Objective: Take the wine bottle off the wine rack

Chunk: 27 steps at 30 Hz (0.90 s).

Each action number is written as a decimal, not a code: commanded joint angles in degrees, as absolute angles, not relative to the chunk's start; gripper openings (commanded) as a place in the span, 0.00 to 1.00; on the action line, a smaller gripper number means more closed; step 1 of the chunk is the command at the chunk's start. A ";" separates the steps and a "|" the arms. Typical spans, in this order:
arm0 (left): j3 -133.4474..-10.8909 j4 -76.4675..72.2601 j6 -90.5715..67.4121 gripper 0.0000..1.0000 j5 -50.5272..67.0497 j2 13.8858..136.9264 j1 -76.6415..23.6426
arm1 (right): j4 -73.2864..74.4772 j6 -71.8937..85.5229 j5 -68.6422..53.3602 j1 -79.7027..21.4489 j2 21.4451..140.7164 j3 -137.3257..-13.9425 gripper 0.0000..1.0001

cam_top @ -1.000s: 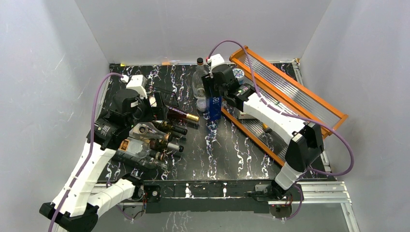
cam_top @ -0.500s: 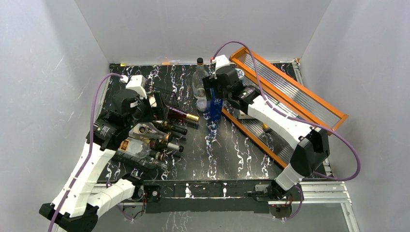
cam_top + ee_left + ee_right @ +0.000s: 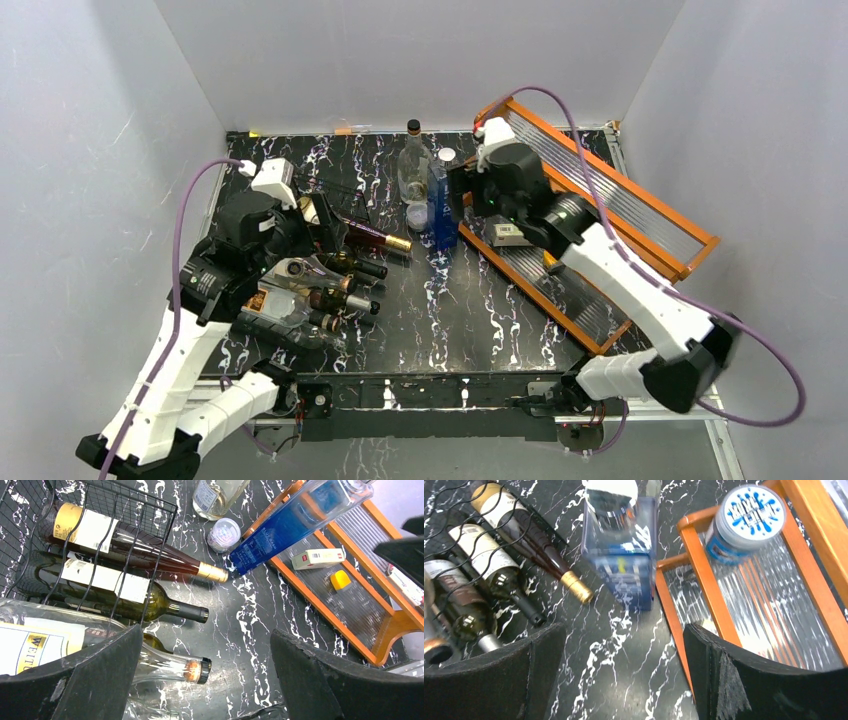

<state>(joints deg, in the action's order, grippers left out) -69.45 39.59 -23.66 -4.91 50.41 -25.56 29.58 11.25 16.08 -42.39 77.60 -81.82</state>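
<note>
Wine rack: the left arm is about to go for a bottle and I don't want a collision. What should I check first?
1. Jaws of the left gripper wide: ok, holding nothing.
2. The right gripper empty: ok, open, not holding the blue bottle.
3. Necks reachable: ok, the gold-capped bottle and the dark-capped bottle poke out of the wine rack.
4. Target picked: cannot tell, the left gripper hovers over several necks.
5. The blue bottle upright beside the orange shelf: ok.
</note>
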 commanded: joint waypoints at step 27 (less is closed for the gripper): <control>-74.29 47.38 -22.21 0.98 -5.60 38.14 -25.36 | -1.50 26.14 -3.17 -65.91 85.64 -68.96 0.98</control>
<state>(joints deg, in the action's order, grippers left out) -72.23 45.71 -22.96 -4.78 38.89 -25.56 6.28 27.49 -4.51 -65.41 81.91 -62.89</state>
